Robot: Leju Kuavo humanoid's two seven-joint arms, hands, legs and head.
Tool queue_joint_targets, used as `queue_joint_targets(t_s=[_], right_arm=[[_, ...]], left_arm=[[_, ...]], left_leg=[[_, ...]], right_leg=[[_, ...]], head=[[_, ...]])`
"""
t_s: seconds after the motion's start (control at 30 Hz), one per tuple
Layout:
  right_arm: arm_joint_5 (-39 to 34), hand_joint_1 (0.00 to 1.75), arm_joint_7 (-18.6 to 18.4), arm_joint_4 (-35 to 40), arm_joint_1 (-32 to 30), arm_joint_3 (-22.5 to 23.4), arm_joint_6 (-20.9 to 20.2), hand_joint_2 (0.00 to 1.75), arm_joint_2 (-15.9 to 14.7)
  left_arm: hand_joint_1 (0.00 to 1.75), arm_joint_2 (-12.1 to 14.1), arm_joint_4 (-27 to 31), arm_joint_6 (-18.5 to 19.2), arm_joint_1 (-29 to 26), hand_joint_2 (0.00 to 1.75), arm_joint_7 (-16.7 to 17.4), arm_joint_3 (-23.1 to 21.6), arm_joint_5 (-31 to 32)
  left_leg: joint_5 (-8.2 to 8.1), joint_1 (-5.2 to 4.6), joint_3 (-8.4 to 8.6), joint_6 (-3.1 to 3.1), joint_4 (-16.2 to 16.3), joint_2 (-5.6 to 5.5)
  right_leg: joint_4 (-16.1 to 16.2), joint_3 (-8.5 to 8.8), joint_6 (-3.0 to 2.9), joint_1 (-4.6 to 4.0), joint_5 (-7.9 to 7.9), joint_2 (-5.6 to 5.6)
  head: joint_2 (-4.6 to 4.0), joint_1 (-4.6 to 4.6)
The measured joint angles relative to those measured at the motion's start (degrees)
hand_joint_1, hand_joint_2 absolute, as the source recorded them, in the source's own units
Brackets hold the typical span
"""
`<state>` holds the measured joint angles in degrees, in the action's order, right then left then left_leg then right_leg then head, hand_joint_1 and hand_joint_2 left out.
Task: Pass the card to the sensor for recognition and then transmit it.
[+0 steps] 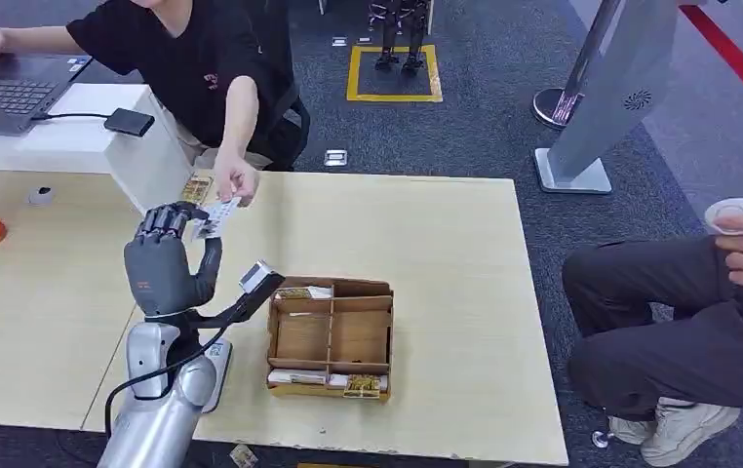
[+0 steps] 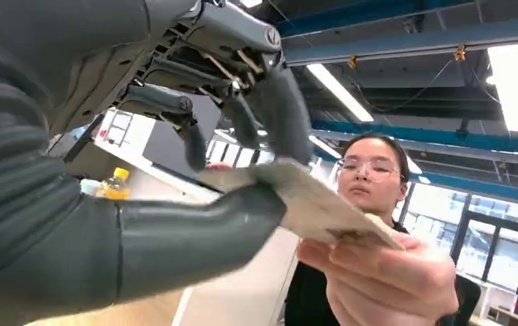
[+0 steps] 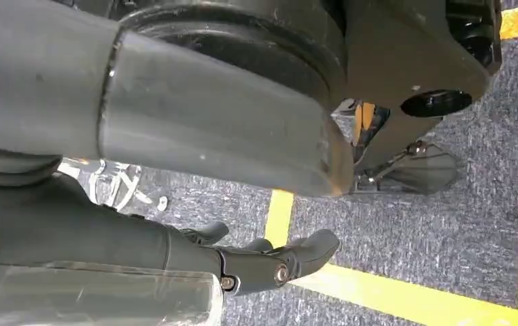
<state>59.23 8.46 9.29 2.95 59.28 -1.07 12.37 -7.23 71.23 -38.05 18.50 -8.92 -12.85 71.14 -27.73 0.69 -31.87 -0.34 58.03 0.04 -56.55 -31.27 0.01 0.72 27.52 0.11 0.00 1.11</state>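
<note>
no legible txt, card (image 1: 215, 216) print too blurred to read

A: Where does the head view sit?
B: High up, looking forward and down over the pale wooden desk (image 1: 426, 224).
A: And the left wrist view?
B: Close behind the grey left hand (image 2: 175, 170), tilted up toward the ceiling; both views share the small pale card (image 1: 214, 218).
A: The right wrist?
B: Facing down at grey carpeted floor (image 3: 446, 231) with yellow lines.
</note>
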Motion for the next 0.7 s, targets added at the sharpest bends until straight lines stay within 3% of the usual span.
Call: queue_joint_targets(t_s=[0.23, 0.7], right_arm=[[-0.09, 0.00, -0.83, -0.07, 0.01, 0.00, 0.04, 0.00, -0.07], [-0.52, 0.00, -1.01, -0.04, 0.01, 0.09, -0.13, 0.00, -0.11]], left_arm=[[1.75, -0.09, 0.00, -0.02, 0.01, 1.75, -2.29, 0.94, 0.96], [1.75, -0.57, 0.00, 0.00, -0.45, 1.75, -3.43, 2.14, 0.19]], left_leg=[[0.00, 0.00, 0.00, 0.00, 0.00, 0.00], [0.03, 0.00, 0.00, 0.02, 0.00, 0.00]], right_leg=[[0.00, 0.01, 0.00, 0.00, 0.00, 0.00], [0.00, 0.01, -0.02, 0.00, -0.02, 0.00]], head=[[0.00, 0.00], [0.00, 0.00]])
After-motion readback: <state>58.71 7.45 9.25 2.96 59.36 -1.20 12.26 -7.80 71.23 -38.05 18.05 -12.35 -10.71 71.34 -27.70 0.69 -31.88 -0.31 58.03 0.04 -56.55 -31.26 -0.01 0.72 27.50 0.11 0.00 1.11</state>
